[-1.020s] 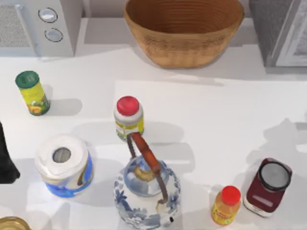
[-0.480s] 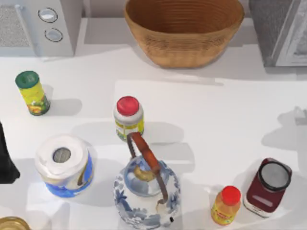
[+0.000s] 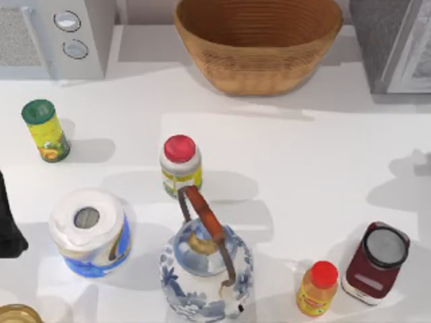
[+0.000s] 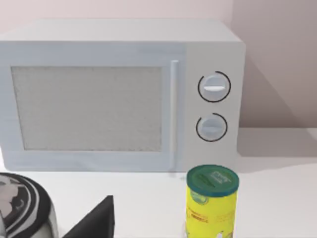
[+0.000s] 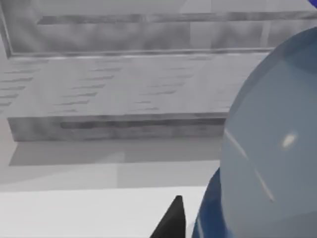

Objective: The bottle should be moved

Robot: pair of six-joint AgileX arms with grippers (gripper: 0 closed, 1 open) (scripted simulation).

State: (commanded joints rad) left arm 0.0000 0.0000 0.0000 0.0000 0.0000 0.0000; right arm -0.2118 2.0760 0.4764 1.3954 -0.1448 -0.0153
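Note:
The bottle (image 5: 267,148) looms very close in the right wrist view. It has a clear bluish body with a strip of blue label at its lower edge. My right gripper (image 5: 198,229) is shut on it, one black fingertip (image 5: 172,218) showing beside the label. The bottle is held in front of a grey appliance (image 5: 124,89). In the top view the right arm's shadow (image 3: 404,185) falls on the table's right edge. My left arm (image 3: 8,225) stays parked at the left edge.
On the table stand a wicker basket (image 3: 259,40), a microwave (image 3: 54,33), a green-capped yellow can (image 3: 45,130), a red-lidded white jar (image 3: 180,165), a blue-patterned teapot (image 3: 205,266), a paper roll (image 3: 89,231), a small orange bottle (image 3: 316,288) and a dark red jar (image 3: 376,262).
The shadow at the table's right edge slid further right in the first half second, then stayed put. Nothing on the table moved.

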